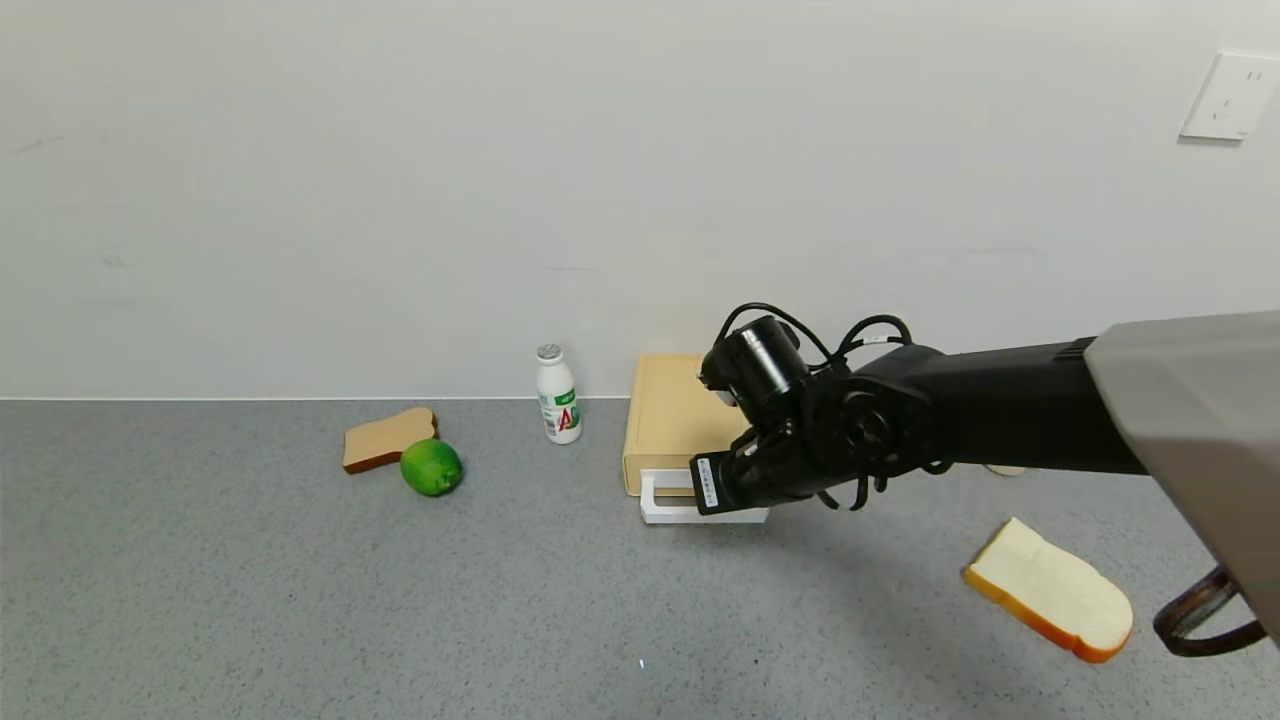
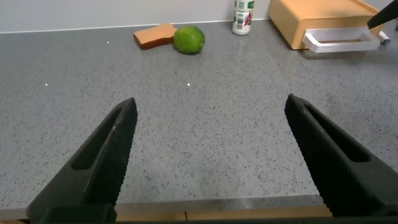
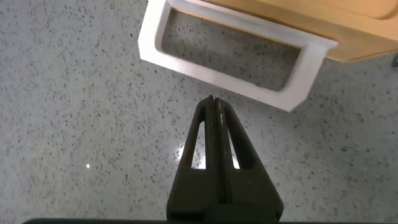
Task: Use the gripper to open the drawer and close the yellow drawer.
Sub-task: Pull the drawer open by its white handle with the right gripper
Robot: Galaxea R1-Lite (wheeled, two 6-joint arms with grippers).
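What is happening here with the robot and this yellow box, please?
The right gripper, fingers pressed together and holding nothing, is just in front of the white handle of the yellow drawer. It does not touch the handle. The drawer looks shut or nearly so. The left gripper is open above the bare table, away from the work.
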